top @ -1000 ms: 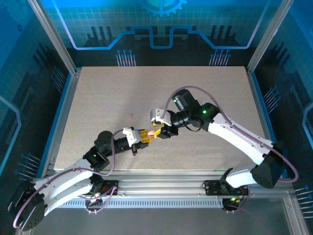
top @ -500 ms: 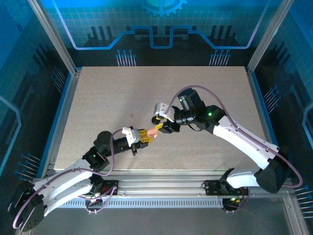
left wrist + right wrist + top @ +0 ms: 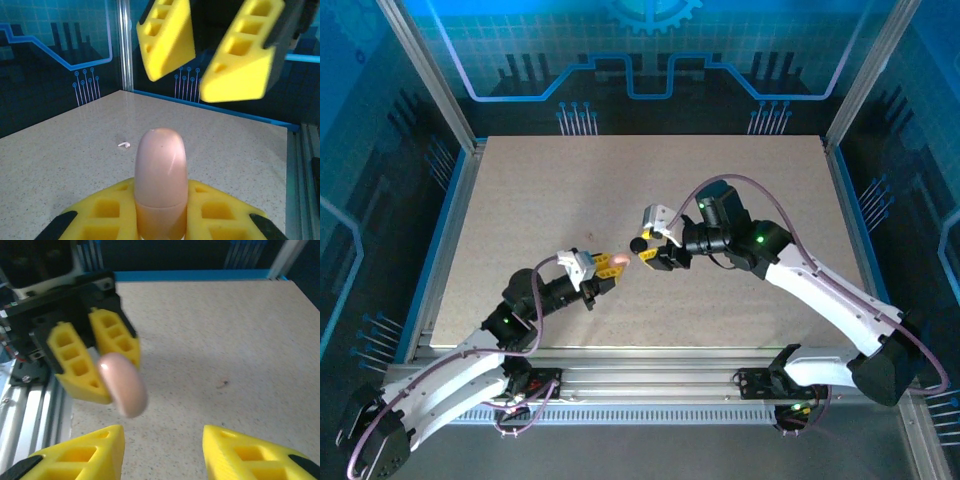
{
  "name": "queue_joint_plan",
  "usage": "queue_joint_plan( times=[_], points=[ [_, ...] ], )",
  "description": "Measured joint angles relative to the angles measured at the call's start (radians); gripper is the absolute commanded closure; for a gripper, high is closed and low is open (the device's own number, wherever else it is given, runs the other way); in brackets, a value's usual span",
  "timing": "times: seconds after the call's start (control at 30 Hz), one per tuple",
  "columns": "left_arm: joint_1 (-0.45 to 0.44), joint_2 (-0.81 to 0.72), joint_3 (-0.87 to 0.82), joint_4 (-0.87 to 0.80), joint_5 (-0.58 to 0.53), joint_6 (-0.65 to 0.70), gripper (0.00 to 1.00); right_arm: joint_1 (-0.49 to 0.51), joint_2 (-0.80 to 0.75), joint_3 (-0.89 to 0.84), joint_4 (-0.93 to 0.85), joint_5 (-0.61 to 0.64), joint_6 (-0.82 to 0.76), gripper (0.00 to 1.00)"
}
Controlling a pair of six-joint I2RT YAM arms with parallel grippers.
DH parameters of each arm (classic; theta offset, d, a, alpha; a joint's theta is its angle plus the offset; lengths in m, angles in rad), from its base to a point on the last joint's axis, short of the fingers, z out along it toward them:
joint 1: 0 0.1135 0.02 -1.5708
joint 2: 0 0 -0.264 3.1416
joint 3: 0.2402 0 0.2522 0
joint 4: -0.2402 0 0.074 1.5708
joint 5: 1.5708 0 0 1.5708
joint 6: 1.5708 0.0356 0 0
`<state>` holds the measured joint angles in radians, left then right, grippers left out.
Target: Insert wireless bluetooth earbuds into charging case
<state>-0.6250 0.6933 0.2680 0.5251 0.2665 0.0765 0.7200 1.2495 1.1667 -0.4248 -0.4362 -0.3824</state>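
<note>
1. Your left gripper [image 3: 608, 264] is pinching the lower end of the pink, pill-shaped charging case [image 3: 160, 170], holding it off the table [image 3: 720, 170] with the rounded top poking out past the fingers.
2. Your right gripper [image 3: 645, 249] is hovering just beyond that rounded top, jaws spread apart and carrying nothing.
3. You are handling a hard, glossy shell. It is probably light and slippery, so a pinch on the dome is likely to slide off. Aim for the straighter sides, near the faint line that looks like the lid seam.
4. A tiny pale curved piece [image 3: 123, 144] is lying on the table, well apart from both grippers. It is probably an earbud, though it is too small to be sure.
5. That piece is looking very light and easy to flick away, so you are wanting a gentle pinch across its thicker body.
</note>
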Motion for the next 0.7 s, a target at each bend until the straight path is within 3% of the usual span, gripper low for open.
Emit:
queue_joint_plan(
  times=[0.7],
  points=[
    [0.001,0.014,0.0,0.013,0.108,0.0,0.9,0.073,0.136,0.093,-0.076,-0.05,-0.154,0.51]
  ],
)
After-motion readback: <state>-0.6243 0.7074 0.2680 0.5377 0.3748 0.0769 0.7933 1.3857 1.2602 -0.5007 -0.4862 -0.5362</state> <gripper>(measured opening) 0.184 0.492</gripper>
